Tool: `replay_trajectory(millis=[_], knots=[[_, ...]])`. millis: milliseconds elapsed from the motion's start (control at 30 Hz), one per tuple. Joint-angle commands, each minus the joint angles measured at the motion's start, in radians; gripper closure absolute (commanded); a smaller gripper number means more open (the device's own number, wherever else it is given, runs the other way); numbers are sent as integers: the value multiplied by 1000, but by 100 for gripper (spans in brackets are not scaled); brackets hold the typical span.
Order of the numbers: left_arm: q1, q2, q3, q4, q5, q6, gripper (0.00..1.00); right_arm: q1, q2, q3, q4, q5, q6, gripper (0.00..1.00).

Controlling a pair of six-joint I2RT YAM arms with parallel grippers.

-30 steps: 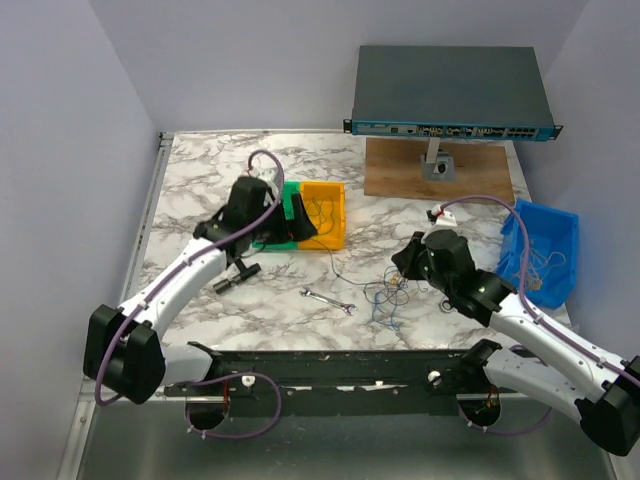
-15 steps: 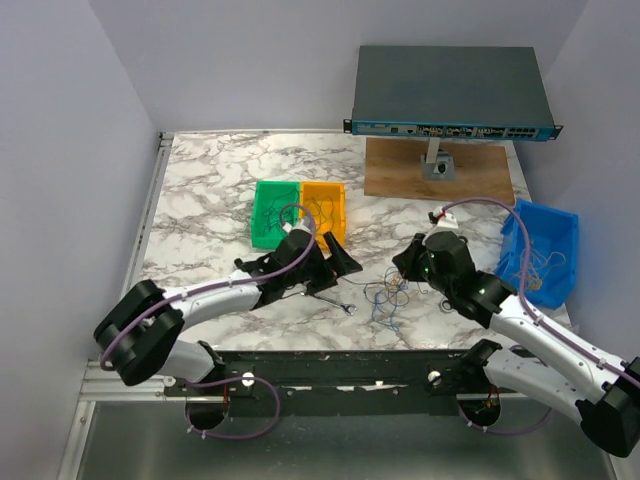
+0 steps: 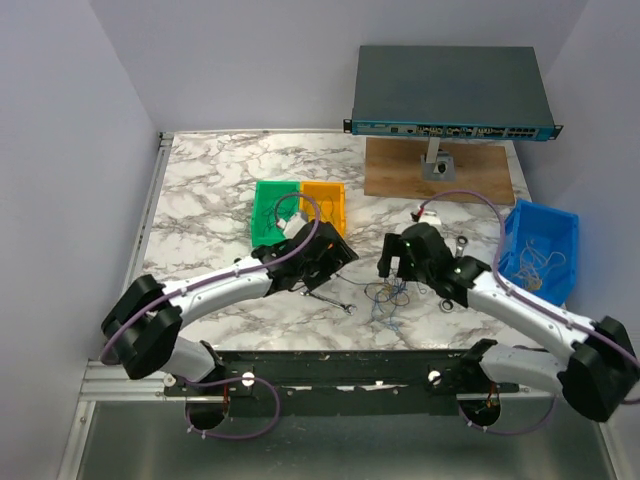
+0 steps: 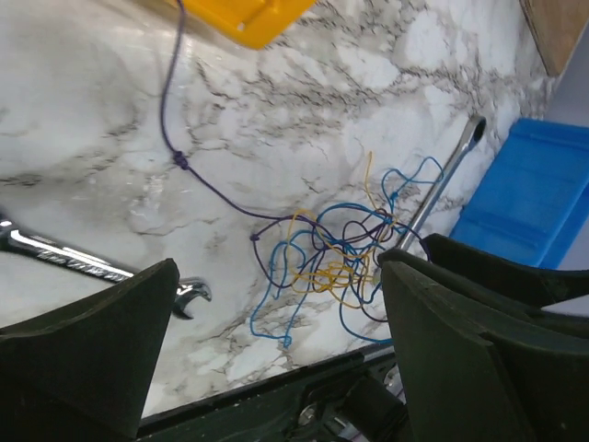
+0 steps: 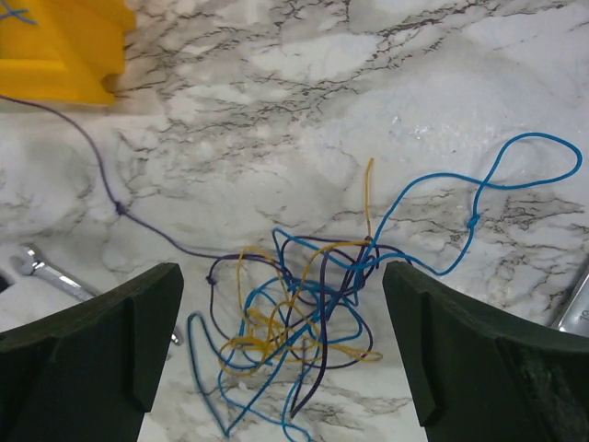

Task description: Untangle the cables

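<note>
Small loose tangle of hair-thin blue, yellow and dark purple wires (image 5: pixel 304 304), lying flat on the marble tabletop (image 5: pixel 304 110), one long purple strand trailing toward the yellow bin (image 5: pixel 55 46)

One cables (image 3: pixel 386 296) tangle; two wrenches (image 3: pixel 328 300); three bins (image 3: pixel 258 216); one network switch (image 3: pixel 445 85); one wooden board (image 3: pixel 400 172).

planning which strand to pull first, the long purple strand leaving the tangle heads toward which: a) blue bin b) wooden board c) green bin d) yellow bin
d, in both wrist views the purple strand runs from the cables across the marble to the edge of the yellow bin.
</note>
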Motion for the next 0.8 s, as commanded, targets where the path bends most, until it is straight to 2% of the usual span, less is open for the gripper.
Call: replay_trajectory(millis=[0, 133, 300, 333, 367, 467, 500, 533, 600, 767], knots=[[46, -102, 38, -207, -121, 76, 1, 0, 204, 94, -80, 77, -6, 0], [122, -149, -2, -162, -22, 238, 1, 1, 337, 107, -101, 183, 90, 0], [141, -253, -95, -102, -25, 329, 1, 1, 410, 51, -33, 127, 136, 0], [143, -272, -109, -94, -19, 343, 1, 1, 420, 43, -24, 113, 145, 5], [146, -287, -121, -86, -11, 364, 2, 1, 423, 34, -8, 91, 147, 18], [146, -327, -150, -48, 31, 434, 1, 0, 395, 7, 35, 13, 140, 73], [147, -336, -159, -37, 50, 452, 1, 1, 378, 5, 47, -19, 137, 86], [146, -344, -168, -20, 72, 472, 1, 0, 347, 1, 58, -56, 132, 95], [147, -362, -193, 12, 105, 487, 2, 1, 277, 4, 75, -114, 139, 99], [152, -402, -291, 169, 218, 443, 2, 1, 114, 36, 108, -217, 152, 99]])
